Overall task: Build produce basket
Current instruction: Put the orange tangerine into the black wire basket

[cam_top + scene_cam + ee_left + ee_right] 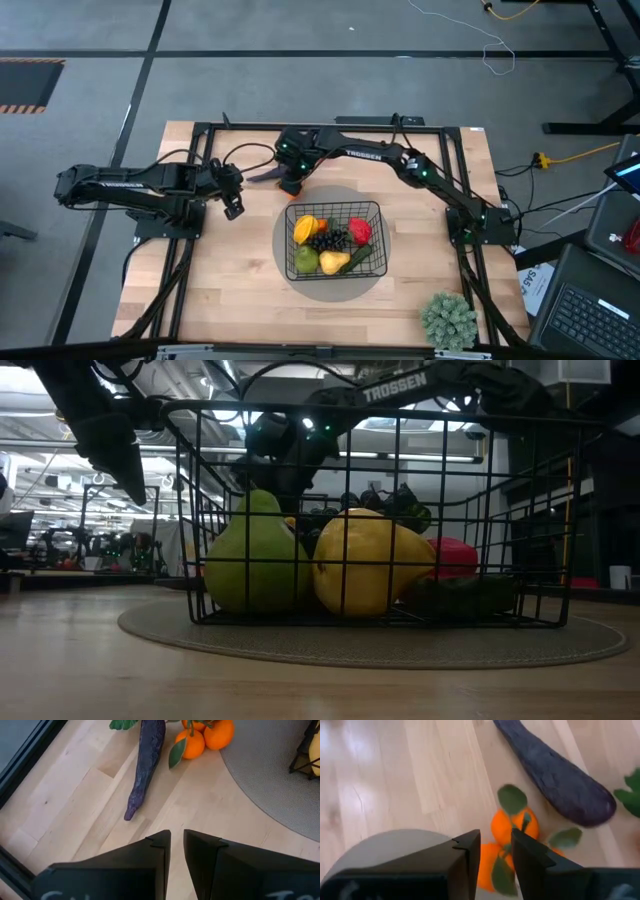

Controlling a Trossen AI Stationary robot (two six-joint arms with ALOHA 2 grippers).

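The right tool [496, 851] hangs with its fingers a narrow gap apart and holding nothing, directly over the tangerines [512, 827], with the purple eggplant [555, 775] just beyond them on the bench [395, 770]. The left tool [177, 851], also narrow and empty, hovers nearby, the eggplant's tip just ahead of it. Farther out, the basket [334, 207] sits on a grey mat [300, 283], holding the rest of the produce.

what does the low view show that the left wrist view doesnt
Only the low view shows what lies in the basket: a green pear, a yellow fruit, grapes and a red pepper. Only the left wrist view shows the eggplant and tangerines on the table. Both show the grey mat.
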